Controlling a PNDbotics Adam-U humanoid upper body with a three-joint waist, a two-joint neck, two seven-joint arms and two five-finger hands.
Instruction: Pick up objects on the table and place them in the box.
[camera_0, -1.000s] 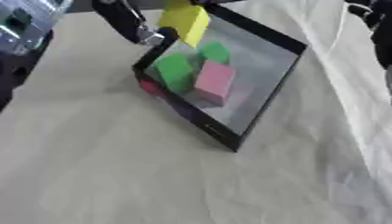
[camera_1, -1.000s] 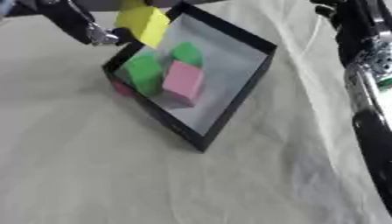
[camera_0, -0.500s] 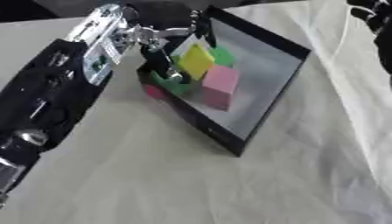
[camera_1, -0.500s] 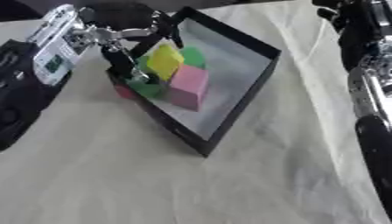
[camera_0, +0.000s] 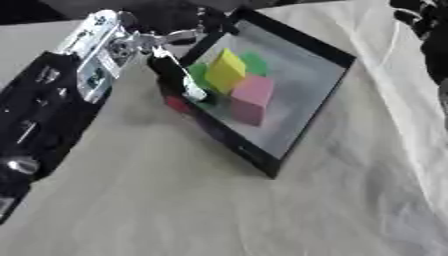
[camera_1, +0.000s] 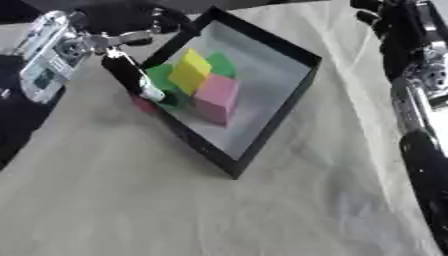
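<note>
Blocks are sitting together inside the black box (camera_0: 306, 122), which is lying askew on the pale cloth-covered table (camera_0: 175, 210). The yellow block (camera_0: 226, 71) is resting tilted on top of the others, leaning over the green blocks (camera_0: 254, 63) and touching the upper edge of the pink block (camera_0: 252, 97), which is standing just right of it on the grey floor of the box. A small red thing (camera_0: 178, 103) is showing at the outside of the box's left wall; what it is cannot be told.

The left hand (camera_0: 175, 70) is reaching in from the left on its black and silver arm (camera_0: 61, 100), hanging over the left wall of the box just beside the yellow block. Its fingers (camera_0: 185, 82) are spread and mostly straight, pointing mostly sideways to the right, across the wall, and nothing is being held in them; one white-tipped finger is lying near the green block at the wall.

The right hand (camera_1: 389, 12) is showing only partly at the upper right corner, well apart from the box, and whether its fingers are spread or curled cannot be told
</note>
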